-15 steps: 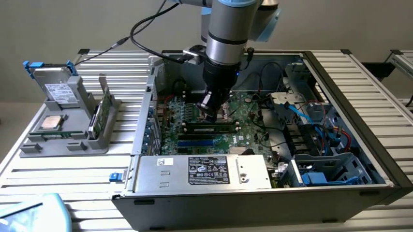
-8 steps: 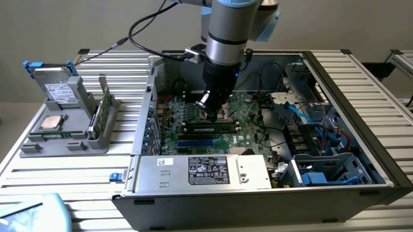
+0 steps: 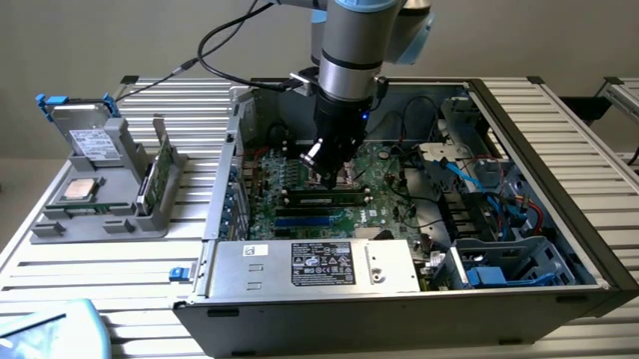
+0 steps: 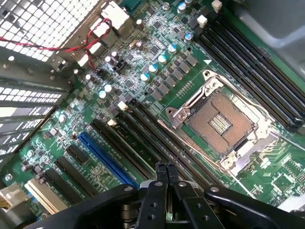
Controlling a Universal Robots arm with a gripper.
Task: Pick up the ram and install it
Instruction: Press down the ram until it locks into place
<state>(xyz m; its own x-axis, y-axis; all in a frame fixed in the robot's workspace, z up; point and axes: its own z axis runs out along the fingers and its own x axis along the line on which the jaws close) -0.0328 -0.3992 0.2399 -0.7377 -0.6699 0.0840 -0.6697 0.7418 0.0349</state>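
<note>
Jaws closed, nothing between them; gripper (image 4: 166,168) sits low inside the open PC case (image 3: 559,134), right over the motherboard (image 4: 143,95) slots beside the empty CPU socket (image 4: 220,123). The ram (image 3: 325,199) lies seated in a slot just under the fingertips (dark stick, latches at both ends). Another green stick (image 3: 160,173) stands upright in the grey holder (image 3: 100,224) on the surface, at the exterior view's left, next to a silver processor (image 3: 80,190) and a drive (image 3: 92,140).

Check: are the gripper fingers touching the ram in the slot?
Cannot tell. In the wrist view the closed gripper sits right over the ram in its slot, but neither contact nor a gap shows. In the exterior view the gripper hides its tips.
</note>
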